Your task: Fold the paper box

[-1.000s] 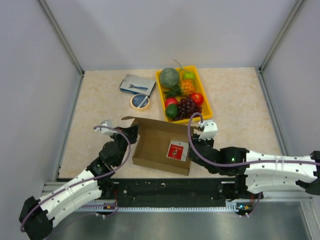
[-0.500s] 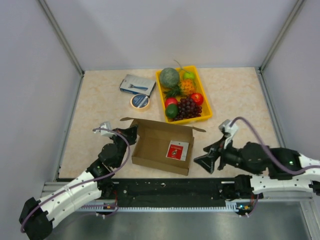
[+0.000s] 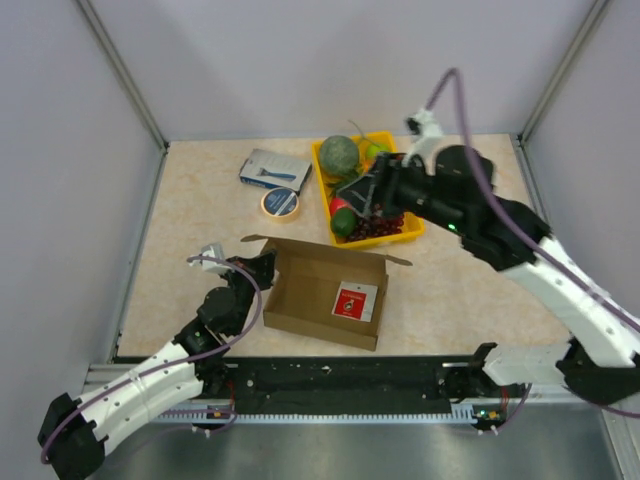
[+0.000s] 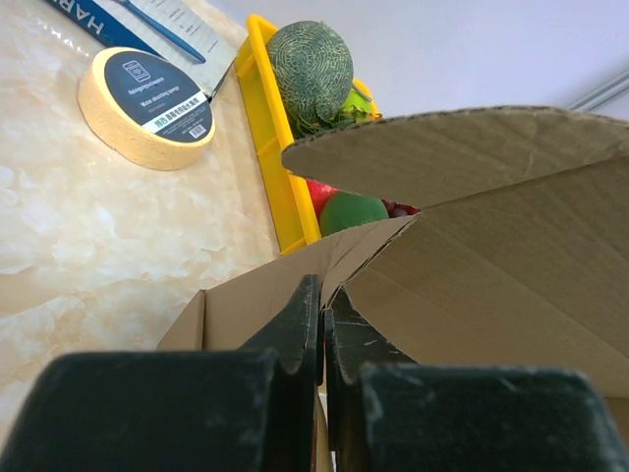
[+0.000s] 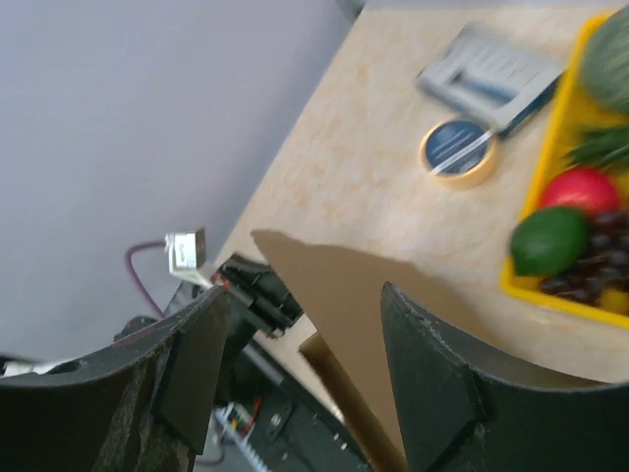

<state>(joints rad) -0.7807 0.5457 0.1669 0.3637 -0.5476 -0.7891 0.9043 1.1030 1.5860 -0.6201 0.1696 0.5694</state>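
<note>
Your left gripper (image 3: 263, 268) is clamped on the left wall of the plain brown cardboard paper box (image 3: 320, 290). In the left wrist view its fingers (image 4: 298, 329) are pressed together with the cardboard edge pinched between them. The paper box sits open-topped on the beige marbled table (image 3: 200, 220), near the front edge and between your two arm bases, with a small red square label (image 3: 355, 301) on its floor. Your right gripper (image 3: 362, 195) is raised well above the table and apart from the box. From the top camera it overlaps the yellow plastic fruit tray (image 3: 400, 238). In the right wrist view its fingers (image 5: 197, 364) are spread wide with nothing between them. Behind the box, a round cream roll of tape (image 3: 281, 204) lies just beside the tray's left rim. A flat blue-grey packet (image 3: 274, 169) lies just behind the roll. The tray holds a green melon (image 3: 339, 154) at its far end.
</note>
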